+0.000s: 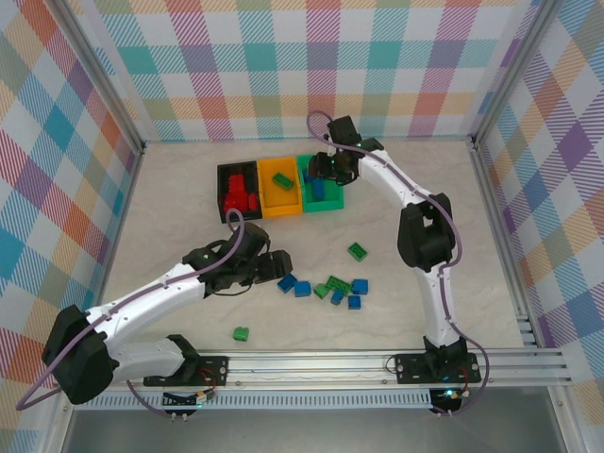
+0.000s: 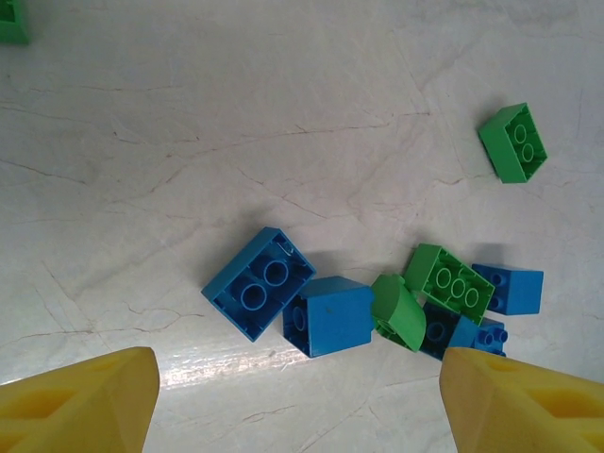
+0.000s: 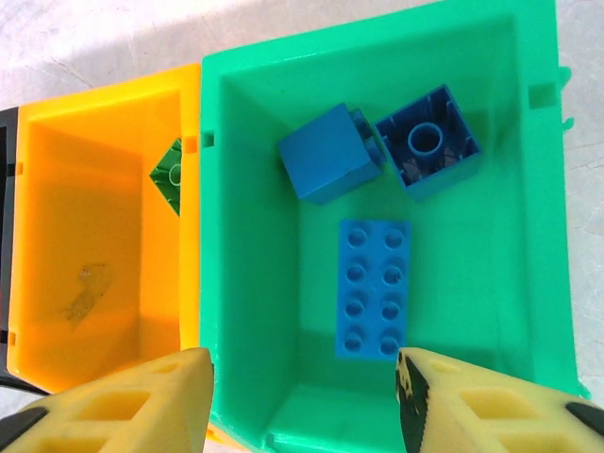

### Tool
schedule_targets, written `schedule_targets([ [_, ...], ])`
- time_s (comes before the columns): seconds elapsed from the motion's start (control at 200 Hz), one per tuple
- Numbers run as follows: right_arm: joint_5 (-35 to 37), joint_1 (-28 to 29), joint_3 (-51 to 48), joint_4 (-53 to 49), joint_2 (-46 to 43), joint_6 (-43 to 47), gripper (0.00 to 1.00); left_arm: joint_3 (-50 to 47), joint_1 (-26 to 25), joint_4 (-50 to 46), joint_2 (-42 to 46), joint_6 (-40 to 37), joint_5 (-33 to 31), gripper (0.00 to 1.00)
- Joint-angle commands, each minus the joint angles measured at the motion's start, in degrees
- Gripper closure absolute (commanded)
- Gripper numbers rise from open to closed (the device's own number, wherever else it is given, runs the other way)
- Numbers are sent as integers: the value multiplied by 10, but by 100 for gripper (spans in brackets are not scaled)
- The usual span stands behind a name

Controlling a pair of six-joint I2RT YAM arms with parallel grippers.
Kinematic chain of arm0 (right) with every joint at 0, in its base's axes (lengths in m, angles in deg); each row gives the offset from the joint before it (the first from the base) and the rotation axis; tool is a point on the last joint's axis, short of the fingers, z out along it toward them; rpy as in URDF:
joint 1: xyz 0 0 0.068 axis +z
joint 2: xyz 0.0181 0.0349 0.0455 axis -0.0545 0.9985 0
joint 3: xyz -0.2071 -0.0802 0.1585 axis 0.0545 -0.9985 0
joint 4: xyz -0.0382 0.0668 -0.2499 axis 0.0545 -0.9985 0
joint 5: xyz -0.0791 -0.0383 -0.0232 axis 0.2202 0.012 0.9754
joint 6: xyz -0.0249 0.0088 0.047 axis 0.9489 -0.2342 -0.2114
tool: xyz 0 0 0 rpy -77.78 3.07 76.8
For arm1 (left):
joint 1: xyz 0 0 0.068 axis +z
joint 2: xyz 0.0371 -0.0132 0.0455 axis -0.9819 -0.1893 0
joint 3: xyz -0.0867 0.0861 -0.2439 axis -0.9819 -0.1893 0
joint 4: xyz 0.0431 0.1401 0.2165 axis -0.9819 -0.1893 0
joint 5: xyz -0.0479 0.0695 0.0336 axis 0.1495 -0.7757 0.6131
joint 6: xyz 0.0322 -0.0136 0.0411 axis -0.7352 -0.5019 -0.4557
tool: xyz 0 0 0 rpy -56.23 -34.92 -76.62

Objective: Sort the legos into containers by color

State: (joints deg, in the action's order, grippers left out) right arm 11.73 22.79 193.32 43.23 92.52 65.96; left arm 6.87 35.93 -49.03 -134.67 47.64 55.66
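Hanging open and empty, the right gripper (image 3: 302, 377) sits over the green bin (image 3: 253, 311) holding three blue bricks (image 3: 375, 288), while the open left gripper (image 2: 297, 396) hovers above unsorted bricks (image 2: 326, 316), blue and green, on the table (image 2: 189, 142).

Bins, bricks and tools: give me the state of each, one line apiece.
black bin, holds red bricks
orange bin, holds a green brick
green bin, holds three blue bricks
loose bricks, blue and green, unsorted on the table
left tool, open, empty, over the loose bricks
right tool, open, empty, over the green bin
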Motion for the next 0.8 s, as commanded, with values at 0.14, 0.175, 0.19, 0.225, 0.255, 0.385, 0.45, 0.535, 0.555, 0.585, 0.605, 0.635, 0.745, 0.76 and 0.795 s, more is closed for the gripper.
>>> schedule_targets([
  [0.14, -33, 1, -111, 17, -89, 7, 45, 21, -14, 0, -34, -2, 10, 22],
  [0.175, -33, 1, -138, 25, -109, 9, 45, 22, -16, 1, -40, -4, 12, 22],
  [0.19, -32, 1, -149, 28, -117, 10, 45, 22, -16, 1, -43, -5, 13, 22],
  [0.225, -33, 1, -176, 33, -136, 12, 45, 23, -18, 4, -50, -5, 15, 22],
  [0.255, -34, 1, -199, 38, -153, 14, 45, 24, -20, 6, -57, -7, 17, 22],
  [0.385, -51, 2, -295, 58, -223, 18, 45, 32, -28, 15, -88, -14, 27, 22],
  [0.45, -58, 3, -335, 61, -252, 22, 45, 39, -32, 15, -108, -19, 28, 21],
  [0.535, -54, 4, -377, 59, -281, 27, 45, 50, -35, 15, -131, -24, 31, 22],
  [0.555, -52, 4, -387, 58, -287, 29, 45, 53, -37, 15, -136, -23, 32, 22],
  [0.585, -47, 4, -401, 58, -296, 31, 45, 56, -38, 17, -141, -23, 35, 22],
  [0.605, -44, 4, -410, 59, -303, 32, 45, 58, -40, 18, -147, -24, 36, 22],
  [0.635, -39, 4, -422, 58, -311, 33, 45, 62, -41, 19, -152, -26, 38, 22],
  [0.745, -24, 5, -455, 60, -333, 34, 45, 78, -48, 7, -176, -33, 36, 22],
  [0.76, -23, 4, -459, 60, -335, 34, 45, 80, -48, 4, -179, -36, 35, 22],
  [0.795, -23, 4, -466, 61, -339, 32, 45, 85, -48, -5, -186, -40, 29, 22],
])
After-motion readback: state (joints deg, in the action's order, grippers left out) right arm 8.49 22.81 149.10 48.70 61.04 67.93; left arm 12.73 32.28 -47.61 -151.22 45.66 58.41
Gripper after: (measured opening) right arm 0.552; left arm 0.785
